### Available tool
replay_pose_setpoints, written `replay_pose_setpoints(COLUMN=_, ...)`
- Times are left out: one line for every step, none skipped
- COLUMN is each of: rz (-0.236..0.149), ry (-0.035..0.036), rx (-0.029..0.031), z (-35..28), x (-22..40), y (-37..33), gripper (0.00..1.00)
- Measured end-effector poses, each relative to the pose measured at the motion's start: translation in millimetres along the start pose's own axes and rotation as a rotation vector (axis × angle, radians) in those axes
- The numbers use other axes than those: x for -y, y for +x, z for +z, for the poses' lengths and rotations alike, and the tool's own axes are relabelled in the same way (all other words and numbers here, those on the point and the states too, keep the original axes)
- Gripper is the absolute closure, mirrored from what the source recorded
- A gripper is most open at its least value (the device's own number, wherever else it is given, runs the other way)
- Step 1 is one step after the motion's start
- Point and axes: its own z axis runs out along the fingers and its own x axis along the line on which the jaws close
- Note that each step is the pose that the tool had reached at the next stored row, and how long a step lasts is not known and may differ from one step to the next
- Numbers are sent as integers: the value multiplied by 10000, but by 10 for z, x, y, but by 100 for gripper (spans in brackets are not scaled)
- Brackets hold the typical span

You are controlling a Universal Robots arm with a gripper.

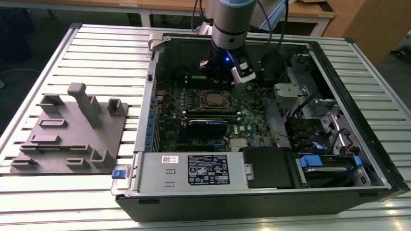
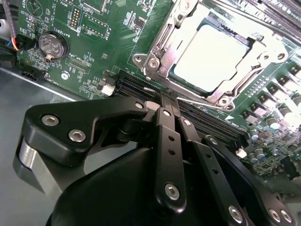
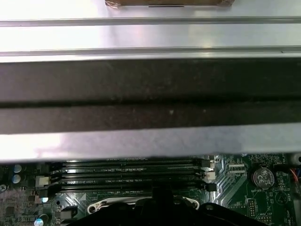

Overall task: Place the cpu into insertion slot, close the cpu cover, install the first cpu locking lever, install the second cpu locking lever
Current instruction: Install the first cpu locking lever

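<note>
**Claw shut above the board, cpu seated in its slot**

Exterior view: one open case [image 1: 359, 120] lies on a slatted table [image 1: 96, 53], with one grey fixture [image 1: 70, 130] near the table's edge at the exterior view's left. The single arm reaches down into the case, and its gripper [image 1: 220, 78] hangs close over the board near the case's far wall. The one insertion slot [image 1: 215, 99] sits just nearer the camera than the gripper, towards the middle of the board. One black card [image 1: 207, 123] stands nearer again.

Second wrist view: the claw's two fingers [image 2: 164, 122] come together at their tips and I judge them closed on nothing. The cpu [image 2: 211, 52] lies flat in the slot, its pale top showing through the window of the one cpu cover [image 2: 165, 44], which looks to be down over it. The cpu lies straight ahead of the fingertips, just across the memory slots [image 2: 136, 84], whose long axis runs crosswise to the claw. I cannot tell whether either locking lever is latched. One coin cell [image 2: 49, 44] sits off to the side, near the board's edge.

First wrist view: the case wall spans the frame. Beneath it four memory slots run side by side along the board's edge, between the wall and the claw's dark tip.
</note>
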Motion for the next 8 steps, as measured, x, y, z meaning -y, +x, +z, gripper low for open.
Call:
replay_pose_setpoints(rz=2, ry=0, rx=0, z=8, x=1, y=-2, gripper=89)
replay_pose_setpoints(rz=4, ry=0, rx=1, z=16, x=2, y=-4, gripper=89)
replay_pose_setpoints(rz=6, ry=0, rx=1, z=24, x=4, y=-6, gripper=89)
replay_pose_setpoints(rz=8, ry=1, rx=1, z=32, x=5, y=-8, gripper=89)
replay_pose_setpoints(rz=10, ry=1, rx=1, z=41, x=6, y=-10, gripper=89)
replay_pose_setpoints(rz=11, ry=2, rx=1, z=49, x=8, y=-12, gripper=89)
replay_pose_setpoints(rz=13, ry=1, rx=2, z=58, x=9, y=-13, gripper=89)
replay_pose_setpoints(rz=13, ry=1, rx=1, z=65, x=10, y=-15, gripper=89)
